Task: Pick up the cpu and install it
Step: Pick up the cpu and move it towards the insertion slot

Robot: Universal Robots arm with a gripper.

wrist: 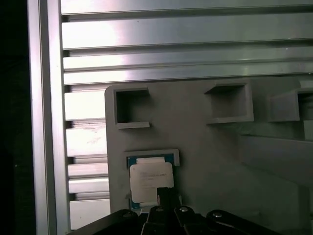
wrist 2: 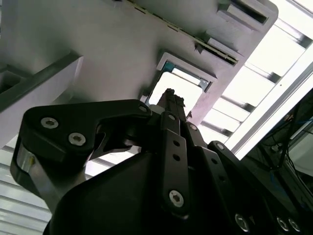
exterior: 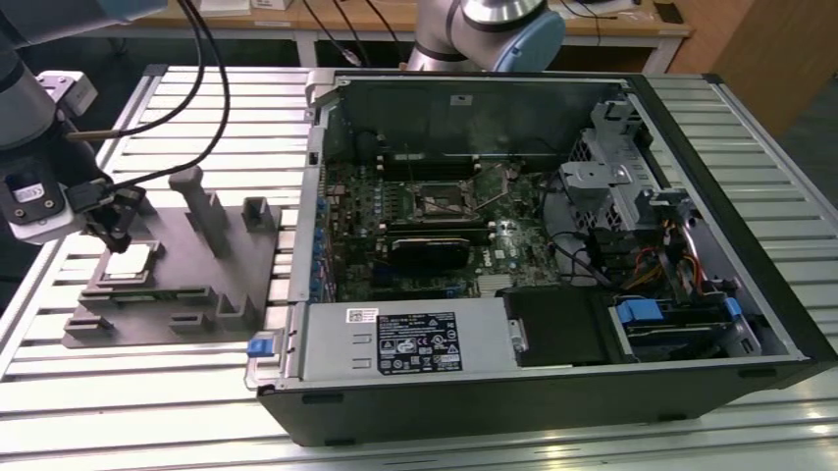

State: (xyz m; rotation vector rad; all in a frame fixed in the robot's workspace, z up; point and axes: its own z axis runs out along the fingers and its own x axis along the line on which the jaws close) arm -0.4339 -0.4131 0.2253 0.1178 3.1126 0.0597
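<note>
One cpu (wrist: pixel 149 181) lies flat, face up, in the fixture (wrist: pixel 215 161).

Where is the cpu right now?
The cpu lies in a pocket of the grey fixture at the exterior view's left, beside the open computer case, just under the gripper.

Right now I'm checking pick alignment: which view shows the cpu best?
The first wrist view: the cpu lies face-on in its grey fixture pocket. The exterior view shows it obliquely, from farther off; the second wrist view shows it glaring, partly behind the gripper.
</note>
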